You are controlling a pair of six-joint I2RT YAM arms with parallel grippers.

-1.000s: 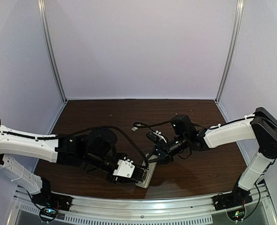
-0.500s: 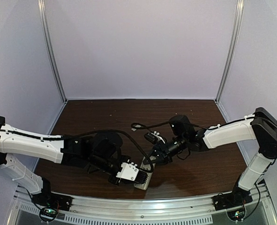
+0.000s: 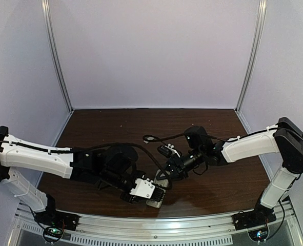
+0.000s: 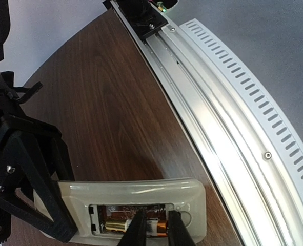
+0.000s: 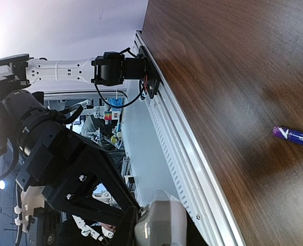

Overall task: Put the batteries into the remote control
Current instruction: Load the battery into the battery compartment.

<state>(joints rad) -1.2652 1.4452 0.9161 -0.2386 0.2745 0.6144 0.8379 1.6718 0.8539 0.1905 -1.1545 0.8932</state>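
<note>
Two batteries, one remote. Flat white rectangular remote control (image 4: 136,197): held at the near edge of the dark wood surface (image 4: 110,102), just beside the slotted aluminium rail (image 4: 228,102), battery bay open and facing up. Gold and orange-copper cylindrical battery (image 4: 113,225): seated in the bay. Blue-purple cylindrical battery (image 5: 295,136): loose on bare wood, apart from the rail. Right gripper (image 3: 165,176): jaws clamped on one end of the remote. Left gripper (image 4: 156,231): jaws nearly together, tips at the bay; whether they grip the battery there cannot be told.
</note>
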